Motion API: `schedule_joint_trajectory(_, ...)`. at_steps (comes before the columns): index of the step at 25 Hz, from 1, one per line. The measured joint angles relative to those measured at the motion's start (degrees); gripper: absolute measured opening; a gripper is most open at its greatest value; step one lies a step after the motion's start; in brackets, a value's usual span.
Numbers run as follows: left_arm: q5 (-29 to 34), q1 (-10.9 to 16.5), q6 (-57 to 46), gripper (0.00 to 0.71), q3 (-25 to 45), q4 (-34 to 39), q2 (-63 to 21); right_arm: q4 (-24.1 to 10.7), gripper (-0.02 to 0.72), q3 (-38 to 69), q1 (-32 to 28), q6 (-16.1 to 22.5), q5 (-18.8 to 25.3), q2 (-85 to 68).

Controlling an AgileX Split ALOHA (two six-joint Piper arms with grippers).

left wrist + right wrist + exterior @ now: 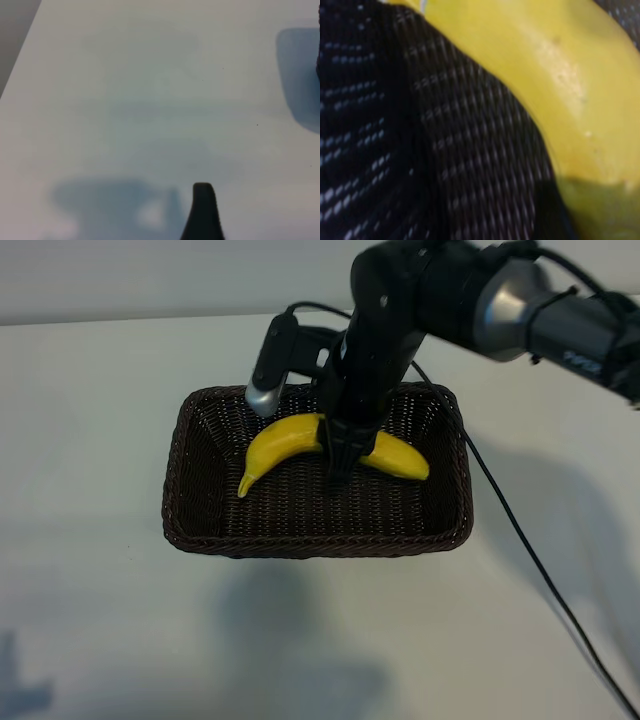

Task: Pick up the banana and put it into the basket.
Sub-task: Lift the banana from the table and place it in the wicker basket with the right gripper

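The bright-yellow banana [285, 440] lies curved inside the dark brown wicker basket [190, 440] in the middle of the exterior view, its thin stem pointing to the front left. My right gripper [342, 455] comes down from the upper right and is shut on the banana's middle, one dark fingertip reaching to the basket floor. The right wrist view is filled by the banana [560, 75] against the basket weave [445, 150]. My left gripper [165, 227] hangs shut over bare white table, with only one black fingertip [202, 200] showing.
A black cable [520, 540] runs from the right arm across the white table [90, 620] to the front right corner. The right arm's silver-tipped wrist camera [265, 390] hangs over the basket's back rim. A dark shape [318, 65] shows at the left wrist view's edge.
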Motion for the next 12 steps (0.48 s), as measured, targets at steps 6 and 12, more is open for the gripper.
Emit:
schedule_joint_trajectory(6,0.0,0.0,0.0,0.587,0.0,0.0,0.0,0.9,0.42,0.0,0.0,0.0,-1.2,2.0)
schedule_joint_trajectory(12,0.0,0.0,0.0,0.587,0.0,0.0,0.0,1.1,0.555,0.0,0.0,0.0,-0.5,1.7)
